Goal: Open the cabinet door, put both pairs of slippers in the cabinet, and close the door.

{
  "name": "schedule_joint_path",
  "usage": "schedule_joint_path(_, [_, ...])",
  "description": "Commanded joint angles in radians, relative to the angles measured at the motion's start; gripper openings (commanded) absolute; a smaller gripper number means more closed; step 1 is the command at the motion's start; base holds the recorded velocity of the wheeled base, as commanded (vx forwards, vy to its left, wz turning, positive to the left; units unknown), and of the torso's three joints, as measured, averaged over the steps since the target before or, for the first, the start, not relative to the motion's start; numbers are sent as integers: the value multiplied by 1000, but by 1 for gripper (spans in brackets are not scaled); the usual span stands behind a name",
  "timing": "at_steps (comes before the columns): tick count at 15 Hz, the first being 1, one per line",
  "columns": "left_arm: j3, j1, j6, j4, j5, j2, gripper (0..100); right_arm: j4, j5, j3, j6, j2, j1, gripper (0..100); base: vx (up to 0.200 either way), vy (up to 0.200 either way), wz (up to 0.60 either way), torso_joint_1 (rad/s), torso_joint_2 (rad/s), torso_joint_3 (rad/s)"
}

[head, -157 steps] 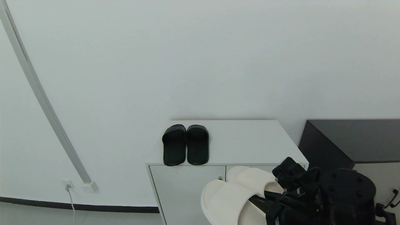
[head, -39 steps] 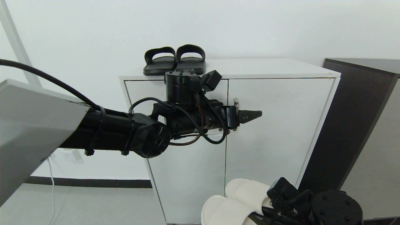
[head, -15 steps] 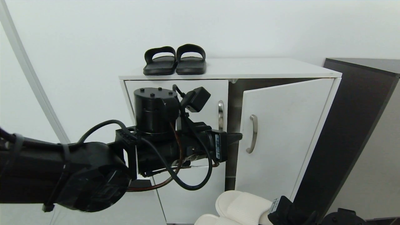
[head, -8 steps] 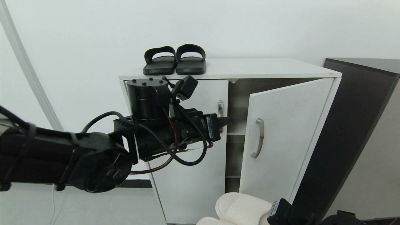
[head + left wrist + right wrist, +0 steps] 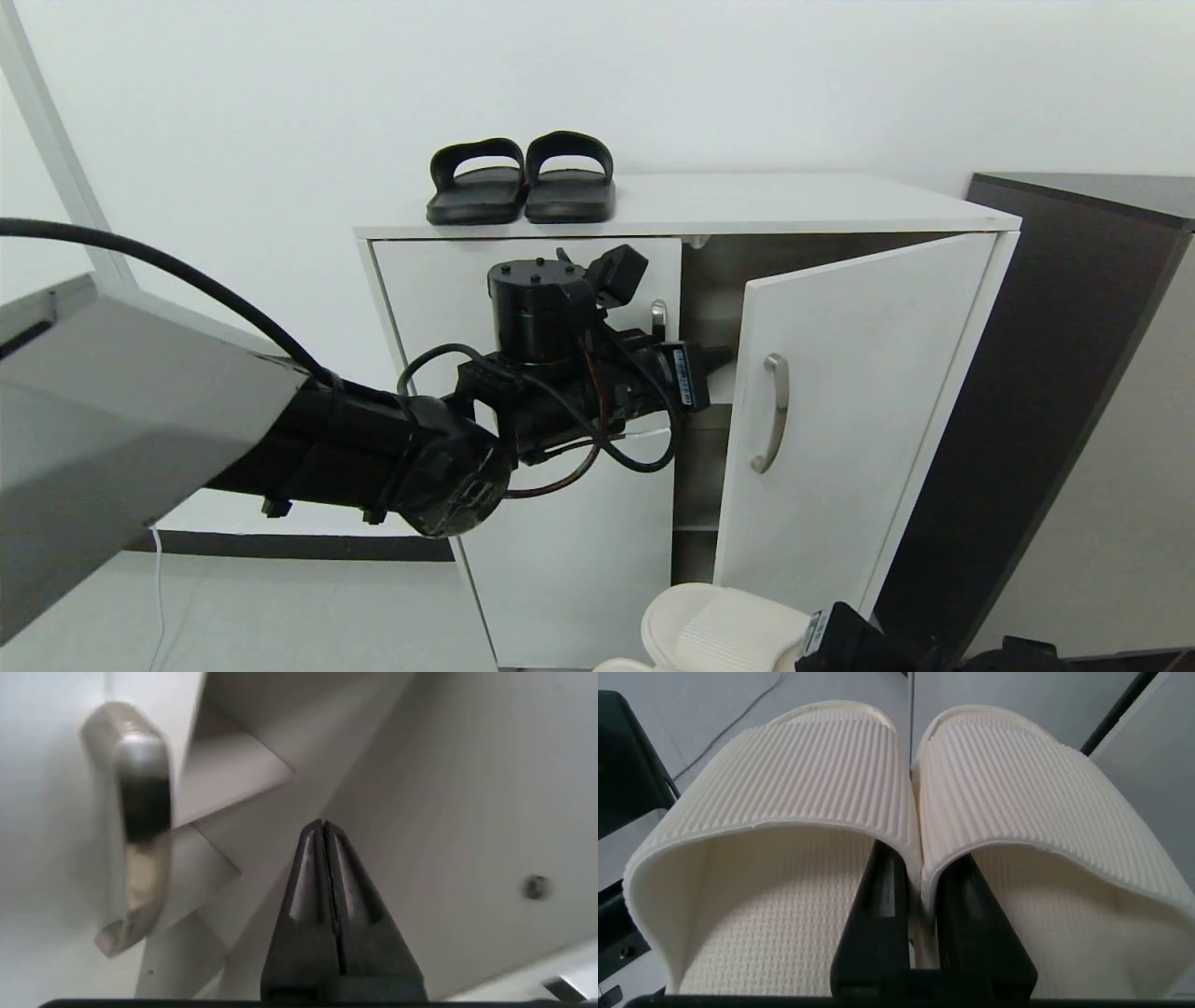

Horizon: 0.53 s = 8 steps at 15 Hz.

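**A:** What is the left gripper (image 5: pixel 324 833) doing?

**B:** Its two fingers are pressed tight together, with nothing in them. The tip sits in the gap of the cabinet (image 5: pixel 747 201), between the shut left door (image 5: pixel 439 308) and the half-open right door (image 5: pixel 859 392).

**A:** And the right gripper (image 5: pixel 917 873)?

**B:** It's squeezing the white slippers (image 5: pixel 1008 803). One finger goes inside each slipper, and the two inside walls are pinched between them. That pair is low down in front of the cabinet, by the bottom of the open door.

**A:** Will they be hard to carry?

**B:** I don't think so. They look soft, light and bendy. The toes could droop, so the pinch should be firm and near the middle, like it is.

**A:** Where are the black slippers (image 5: pixel 521 182)?

**B:** On top of the cabinet, at its left end, side by side and touching.

**A:** How should they be picked up?

**B:** They look like rubber, so light, a bit stiffer and maybe smooth. I'd pinch the two straps where they meet, so both come at once.

**A:** And the door?

**B:** It's hard and flat, and it swings. Its metal handle (image 5: pixel 772 411) looks slick, so pushing the door's edge may be easier.
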<state>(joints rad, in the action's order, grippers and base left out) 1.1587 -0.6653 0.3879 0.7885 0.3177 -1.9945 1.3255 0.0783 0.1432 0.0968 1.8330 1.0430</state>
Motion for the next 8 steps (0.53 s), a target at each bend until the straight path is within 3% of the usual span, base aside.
schedule_joint_path(1, [7, 0, 6, 14, 0, -30, 0, -2, 0, -1, 0, 5, 9, 0, -200, 0, 0, 7, 7, -2])
schedule_joint_path(4, [1, -5, 5, 35, 0, -23, 0, 3, 1, -8, 0, 2, 26, 0, -200, 0, 0, 6, 1, 4])
schedule_joint_path(8, [-82, -161, 2, 176, 0, 9, 0, 3, 1, -11, 0, 2, 38, 0, -200, 0, 0, 1, 1, -1])
